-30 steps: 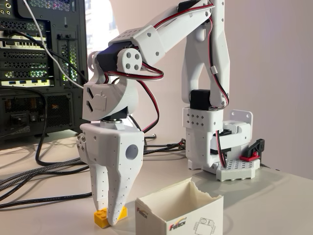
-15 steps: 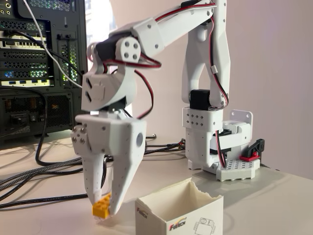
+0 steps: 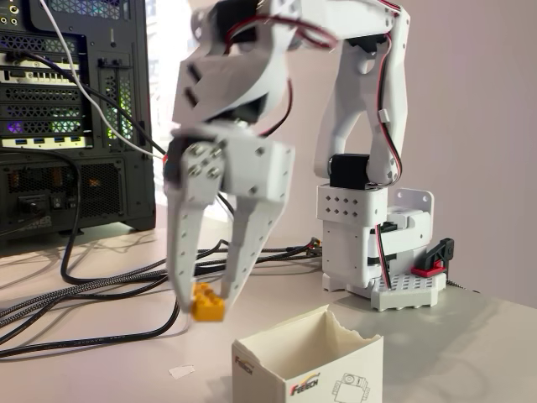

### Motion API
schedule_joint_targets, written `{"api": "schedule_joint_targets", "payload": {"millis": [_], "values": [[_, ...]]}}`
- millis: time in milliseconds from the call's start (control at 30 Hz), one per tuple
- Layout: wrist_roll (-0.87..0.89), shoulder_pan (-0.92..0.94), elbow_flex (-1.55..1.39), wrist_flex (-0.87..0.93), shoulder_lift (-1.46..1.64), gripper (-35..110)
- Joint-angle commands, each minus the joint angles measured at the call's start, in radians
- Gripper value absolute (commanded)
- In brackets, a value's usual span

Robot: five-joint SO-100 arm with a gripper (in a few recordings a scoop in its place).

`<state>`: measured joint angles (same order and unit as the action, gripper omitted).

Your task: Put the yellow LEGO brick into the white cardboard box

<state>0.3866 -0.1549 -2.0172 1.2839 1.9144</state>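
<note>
Pinching the yellow brick (image 3: 207, 303) between the tips of its two long tapered fingers, the gripper (image 3: 207, 300) hangs clear of the table (image 3: 470, 336) in the fixed view, its white plastic shell hard-edged and dotted with small screw holes. The brick is a small glossy block with round studs on top, tilted a little, and it sits in the air at about ten o'clock from the white box (image 3: 309, 361), near its rim but outside it and higher than it.

That box is thin matte cardboard, open at the top, with a ragged torn edge, a red-and-black logo and a line drawing on its front. What can be seen of its inside is bare white wall; the bottom is hidden.

At about one o'clock from the box stands the arm's base (image 3: 369, 252), blocky white plastic with perforated faces, red and black wires running along it, resting on a studded white plate (image 3: 411, 292) with a red-and-black clamp (image 3: 434, 256). At about ten o'clock from the box a black computer case (image 3: 71, 117) with meshed panels stands at the back, and braided dark cables (image 3: 92, 290) trail over the pale tabletop.
</note>
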Motion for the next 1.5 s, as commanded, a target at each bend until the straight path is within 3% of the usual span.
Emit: {"api": "schedule_joint_targets", "payload": {"millis": [0, 700, 1200, 1467], "values": [[-0.014, -0.109, 0.115, 0.023, 0.163, -9], [0.081, -0.325, 0.12, 0.0, 0.166, -9], [0.089, -0.321, 0.067, 0.015, 0.192, 22], [0.052, -0.287, 0.04, -0.02, 0.232, 1]]}}
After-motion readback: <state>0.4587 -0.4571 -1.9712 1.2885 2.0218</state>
